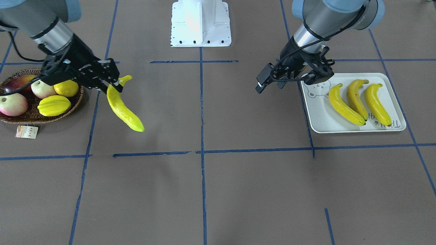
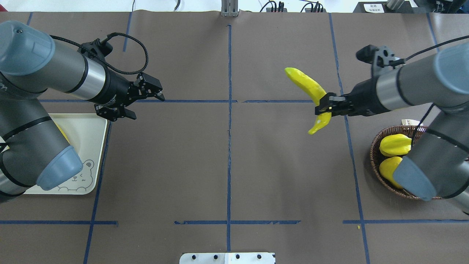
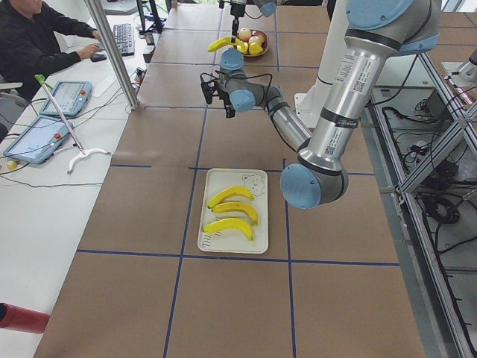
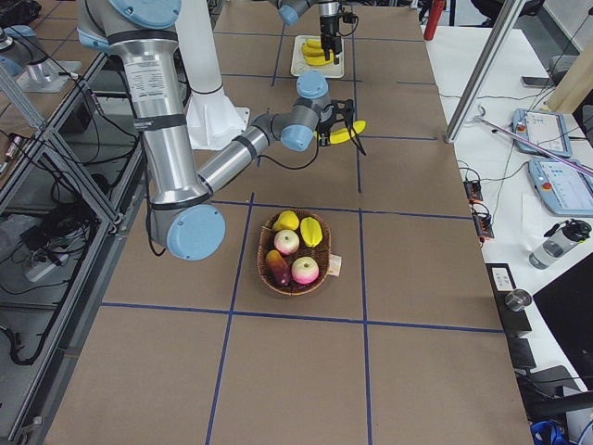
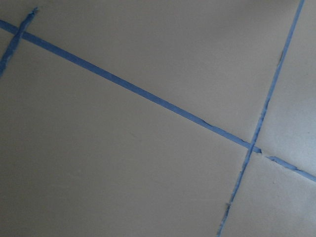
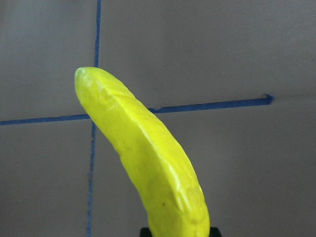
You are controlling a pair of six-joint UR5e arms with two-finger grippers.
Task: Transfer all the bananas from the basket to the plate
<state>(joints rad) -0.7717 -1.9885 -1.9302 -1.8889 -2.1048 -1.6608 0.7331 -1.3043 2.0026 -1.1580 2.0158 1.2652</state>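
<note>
My right gripper [image 2: 324, 109] is shut on a yellow banana [image 2: 309, 91] near its stem end and holds it in the air over the table, left of the basket [image 2: 373, 154]. The same banana [image 6: 148, 163] fills the right wrist view and hangs tilted in the front view [image 1: 124, 110]. Three bananas [image 1: 356, 98] lie side by side on the off-white plate [image 1: 320, 119] with its bear print. My left gripper [image 2: 146, 107] hovers open and empty just beyond the plate's inner edge [image 2: 88, 146]. The left wrist view shows only table and blue tape.
The wicker basket [image 1: 73, 105] holds a starfruit [image 1: 53, 105], a lemon [image 1: 66, 88] and reddish round fruits; its paper tag [image 1: 26, 132] lies on the table. The white robot base [image 1: 201, 23] stands at the table's back middle. A person [image 3: 37, 37] sits at a side desk.
</note>
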